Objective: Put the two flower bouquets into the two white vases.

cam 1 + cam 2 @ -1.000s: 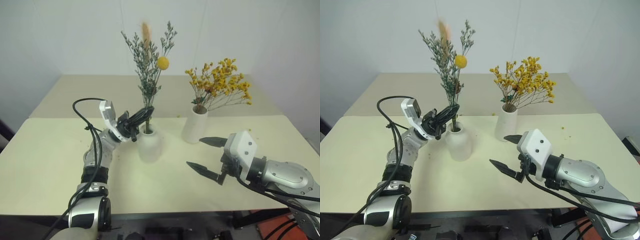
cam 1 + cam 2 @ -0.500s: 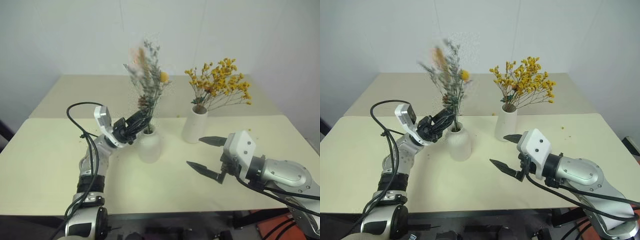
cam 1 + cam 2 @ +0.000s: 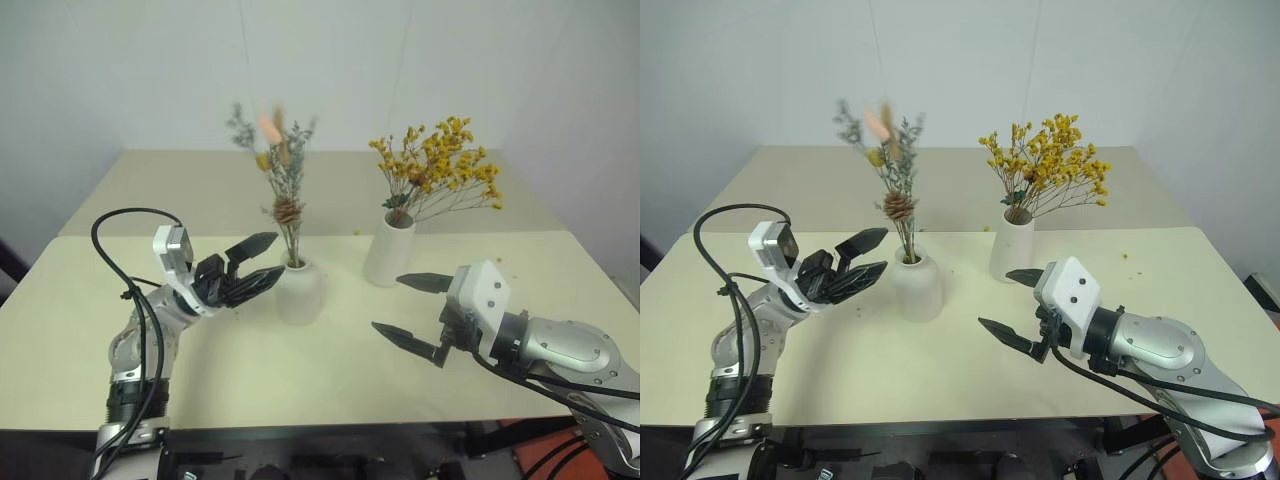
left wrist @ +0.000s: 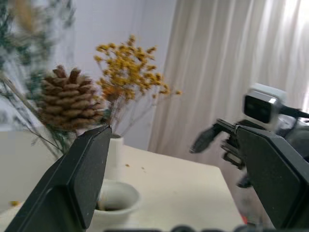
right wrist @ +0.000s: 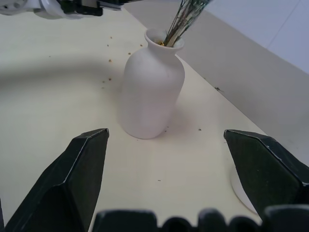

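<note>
Both bouquets (image 3: pixel 280 190) (image 3: pixel 438 165) stood in vases (image 3: pixel 299 290) (image 3: pixel 389 250); both grippers (image 3: pixel 262 259) (image 3: pixel 410 308) gaped wide, holding nothing.

on your left side, the left gripper (image 3: pixel 257 262) stands with its fingers apart just beside the squat vase (image 3: pixel 299 292), and a narrow gap stays between the fingertips and the vase wall. the grey-green sprig (image 3: pixel 281 195) rises above this vase and leans a little, so the way from above is blocked by its pinecone and stems. the taller vase (image 3: pixel 389 249) with the yellow bouquet (image 3: pixel 440 168) stands near, with a small passage between the two vases. the right gripper (image 3: pixel 405 311), fingers wide apart, hangs in front of the taller vase, well apart from it. the table (image 3: pixel 90 320) is bare in front of both vases.
</note>
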You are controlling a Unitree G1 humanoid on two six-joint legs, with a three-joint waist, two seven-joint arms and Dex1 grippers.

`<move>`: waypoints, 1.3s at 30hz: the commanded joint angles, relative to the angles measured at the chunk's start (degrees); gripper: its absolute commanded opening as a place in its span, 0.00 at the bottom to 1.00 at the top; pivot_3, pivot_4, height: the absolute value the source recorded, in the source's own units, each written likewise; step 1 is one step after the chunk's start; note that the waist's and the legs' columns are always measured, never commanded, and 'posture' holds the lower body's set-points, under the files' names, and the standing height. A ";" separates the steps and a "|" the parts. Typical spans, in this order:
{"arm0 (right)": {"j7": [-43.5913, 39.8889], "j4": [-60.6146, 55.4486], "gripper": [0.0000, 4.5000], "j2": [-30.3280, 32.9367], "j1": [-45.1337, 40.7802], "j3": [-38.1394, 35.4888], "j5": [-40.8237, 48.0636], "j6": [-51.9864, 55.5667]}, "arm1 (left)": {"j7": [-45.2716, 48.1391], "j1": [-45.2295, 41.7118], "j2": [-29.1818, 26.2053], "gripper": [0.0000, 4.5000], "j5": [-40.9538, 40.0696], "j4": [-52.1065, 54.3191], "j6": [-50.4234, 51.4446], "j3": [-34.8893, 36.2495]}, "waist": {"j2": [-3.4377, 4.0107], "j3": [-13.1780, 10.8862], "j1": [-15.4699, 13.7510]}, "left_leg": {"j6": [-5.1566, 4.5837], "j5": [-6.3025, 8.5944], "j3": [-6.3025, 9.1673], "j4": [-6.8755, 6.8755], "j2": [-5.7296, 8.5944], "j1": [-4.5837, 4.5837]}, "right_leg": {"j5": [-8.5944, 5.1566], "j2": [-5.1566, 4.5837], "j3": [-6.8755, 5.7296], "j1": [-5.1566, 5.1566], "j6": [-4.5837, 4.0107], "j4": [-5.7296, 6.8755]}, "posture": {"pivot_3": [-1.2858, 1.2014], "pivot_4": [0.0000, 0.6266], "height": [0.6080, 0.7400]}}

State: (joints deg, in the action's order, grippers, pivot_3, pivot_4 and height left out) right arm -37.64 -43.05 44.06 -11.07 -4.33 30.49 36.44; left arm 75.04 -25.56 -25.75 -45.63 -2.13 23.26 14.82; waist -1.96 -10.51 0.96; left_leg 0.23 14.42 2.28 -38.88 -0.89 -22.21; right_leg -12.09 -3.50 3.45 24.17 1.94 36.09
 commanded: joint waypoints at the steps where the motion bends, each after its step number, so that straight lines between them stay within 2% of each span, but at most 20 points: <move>1: -0.53 -0.24 1.00 -0.34 -0.93 -0.35 -0.40 -2.21 | -0.33 2.24 -3.29 0.99 -1.57 4.88 1.83 0.89 | 0.01 0.01 0.00 | 0.00 0.00 0.00 0.00 0.00 0.01 | 0.00 0.00 0.00 -0.01 0.00 0.00 | 0.52 0.24 1.00; 4: -0.79 0.40 1.00 -0.62 -1.03 0.38 -0.96 -2.82 | 0.03 4.40 -5.68 0.99 -1.33 6.47 1.58 1.22 | 0.01 0.01 0.00 | 0.00 0.00 -0.01 0.01 -0.01 0.04 | 0.00 0.00 0.00 -0.02 0.00 0.01 | 0.52 0.24 1.00; 11: -1.57 1.07 1.00 -0.69 -0.71 0.43 -1.39 -3.67 | -6.57 7.68 -8.80 0.99 -10.59 12.35 5.97 9.86 | 0.01 0.01 0.01 | 0.00 0.00 -0.02 0.02 -0.04 0.03 | -0.01 0.01 0.00 0.00 -0.01 0.00 | 0.52 0.24 1.00; 16: -2.22 1.15 1.00 0.13 0.86 -1.88 -0.18 -3.04 | -6.99 14.59 -12.65 0.99 -6.50 14.98 3.46 12.47 | 0.03 0.02 0.16 | 0.00 0.01 -0.08 0.06 -0.05 0.10 | -0.02 0.01 0.04 -0.01 -0.02 0.01 | 0.52 0.24 1.00; 22: -7.86 2.28 1.00 4.77 8.05 -14.86 6.70 -0.82 | -6.63 19.91 -16.05 0.99 -3.72 14.02 0.55 15.28 | 0.01 0.02 -0.57 | 0.00 0.01 -0.11 0.04 -0.05 0.06 | -0.03 -0.02 0.01 -0.04 -0.03 -0.03 | 0.52 0.24 1.00; 26: -12.78 5.31 1.00 8.75 14.22 -24.52 6.97 -1.04 | -6.96 21.19 -17.03 0.99 0.00 11.61 -2.80 15.85 | 0.01 0.03 -0.38 | 0.00 0.01 -0.18 0.07 -0.08 0.13 | -0.07 0.00 0.02 -0.06 -0.04 -0.02 | 0.52 0.24 1.00; 31: -18.24 7.98 1.00 11.38 20.50 -35.24 7.74 -0.79 | -5.70 20.36 -18.56 0.99 0.21 9.31 -3.40 16.26 | -0.01 0.04 -0.21 | 0.00 0.01 -0.22 0.07 -0.10 0.13 | -0.10 0.03 0.04 -0.05 0.01 -0.01 | 0.52 0.24 1.00; 34: -19.60 8.81 1.00 11.58 23.61 -39.11 6.20 -1.56 | -3.90 20.17 -19.72 0.99 -0.19 9.30 -3.10 15.68 | -0.03 0.06 -0.11 | -0.01 0.01 -0.27 0.07 -0.11 0.15 | -0.11 0.03 0.08 -0.06 0.03 -0.01 | 0.52 0.24 1.00; 39: -20.06 9.28 1.00 11.41 25.18 -41.55 5.98 -1.70 | -3.23 19.46 -20.62 0.99 0.81 8.43 -3.57 15.18 | -0.02 0.06 -0.03 | -0.01 0.01 -0.41 0.08 -0.14 0.19 | -0.29 0.05 0.20 -0.05 0.33 0.00 | 0.52 0.24 1.00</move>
State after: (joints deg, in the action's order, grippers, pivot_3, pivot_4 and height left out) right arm -57.36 -33.14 54.98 14.31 -43.30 36.27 35.57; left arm 71.21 -4.94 -45.01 -45.02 6.21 21.08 29.69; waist -1.98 -10.45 0.93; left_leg 0.22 14.43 1.86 -38.81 -1.04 -22.01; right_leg -12.39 -3.44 3.66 24.11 2.29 36.09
